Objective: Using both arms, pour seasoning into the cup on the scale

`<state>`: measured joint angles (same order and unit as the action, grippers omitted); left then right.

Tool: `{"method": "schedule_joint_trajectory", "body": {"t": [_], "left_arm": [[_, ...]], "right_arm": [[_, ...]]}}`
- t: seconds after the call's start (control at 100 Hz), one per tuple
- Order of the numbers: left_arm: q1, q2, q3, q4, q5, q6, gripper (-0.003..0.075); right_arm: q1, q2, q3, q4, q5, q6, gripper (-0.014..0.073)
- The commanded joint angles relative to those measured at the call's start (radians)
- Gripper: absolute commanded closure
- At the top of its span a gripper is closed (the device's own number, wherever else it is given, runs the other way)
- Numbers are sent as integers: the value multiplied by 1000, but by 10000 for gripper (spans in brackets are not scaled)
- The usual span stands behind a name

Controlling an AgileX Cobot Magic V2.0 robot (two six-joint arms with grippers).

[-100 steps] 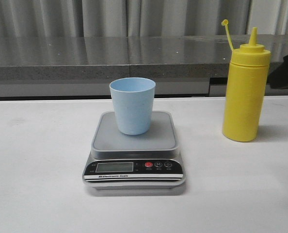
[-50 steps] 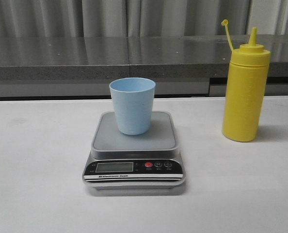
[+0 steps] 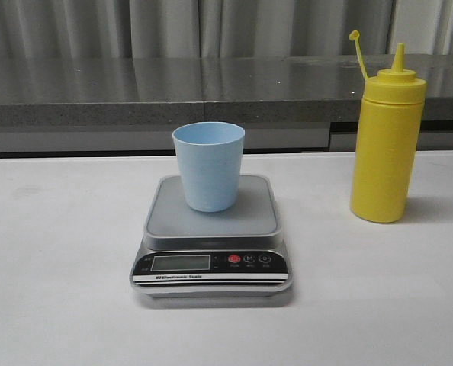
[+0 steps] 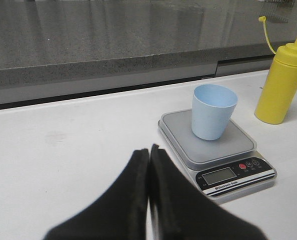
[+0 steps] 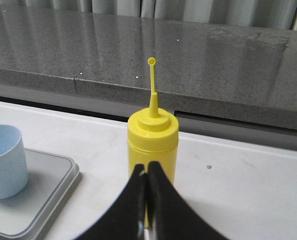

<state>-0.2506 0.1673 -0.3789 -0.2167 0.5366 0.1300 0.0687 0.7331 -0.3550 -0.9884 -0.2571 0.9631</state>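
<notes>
One cup [image 3: 208, 165] is being observed upright on the platform of one scale [image 3: 211, 232], set toward the back half of the platform. In the left wrist view the cup's interior is seen as pale blue, with no contents made out. One seasoning bottle [image 3: 387, 137] is standing upright on the white table [image 3: 59, 252], to the right of the scale and apart from it, not touched by anything. Its nozzle is uncapped, the thin strap with the small cap rising beside it. The bottle wall is opaque, so the fill level cannot be told.

The left gripper [image 4: 148, 150] is being seen only in its own wrist view, fingers pressed together with nothing between them, positioned over bare table short of the scale. The right gripper [image 5: 147, 174] is likewise closed on nothing, fingers together, in front of the bottle's lower body; contact with the bottle cannot be told from that view. Neither gripper is being captured in the front view.

The scale's display is too small to be read. One red button and two dark buttons are being counted on its black panel. The bottle's base is hidden behind the right gripper's fingers in the right wrist view.
</notes>
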Motion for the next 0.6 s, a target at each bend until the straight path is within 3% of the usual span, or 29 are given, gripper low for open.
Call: {"method": "schedule_joint_trajectory", "body": {"t": [0.0,0.21,0.45,0.59], "left_arm": [[1,9,-27,-17,-79,-10,741],[1,9,-27,-17,-79,-10,741],[1,9,-27,-17,-79,-10,741],[1,9,-27,-17,-79,-10,741]], "right_arm": [[-5,-5,-26,46,-53,0,662],[-5,-53,-25,139,-125,-55,662],[-5,-102,-24,616,-130,-612,662],[-5,-158,-10,771,-129,-780,662]]}}
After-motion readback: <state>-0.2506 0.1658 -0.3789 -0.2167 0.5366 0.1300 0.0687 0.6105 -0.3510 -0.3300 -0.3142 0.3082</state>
